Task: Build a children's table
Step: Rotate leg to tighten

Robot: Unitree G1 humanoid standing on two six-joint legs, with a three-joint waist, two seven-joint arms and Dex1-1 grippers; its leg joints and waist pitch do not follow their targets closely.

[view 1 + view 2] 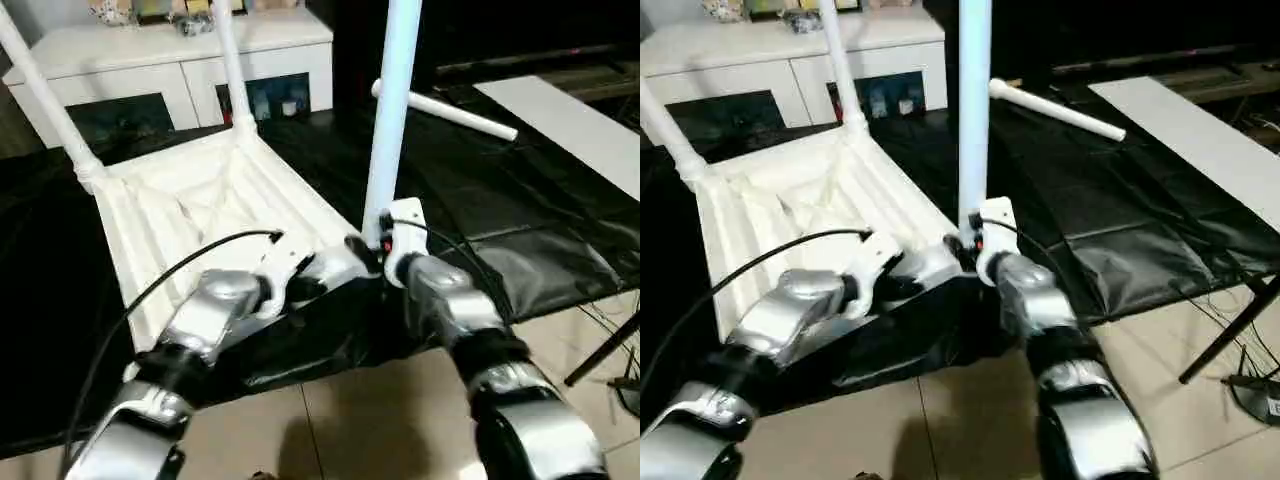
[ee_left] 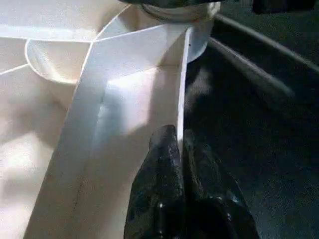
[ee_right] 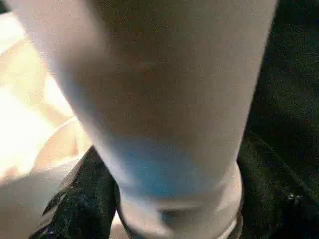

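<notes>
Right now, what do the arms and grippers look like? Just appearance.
Both forearms are glossy silver shells with black joint sections. The left gripper has black rubbery fingers and a white housing; a black cable loops along the left arm. The right gripper has a white housing with a small red spot and a thin black cable.

Black sheet over tiled floor, bearing upturned tabletop and loose leg.

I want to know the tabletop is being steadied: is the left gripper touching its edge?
Touching. In the left wrist view the left gripper is shut on the thin side wall of the tabletop, one black finger on each face.
</notes>
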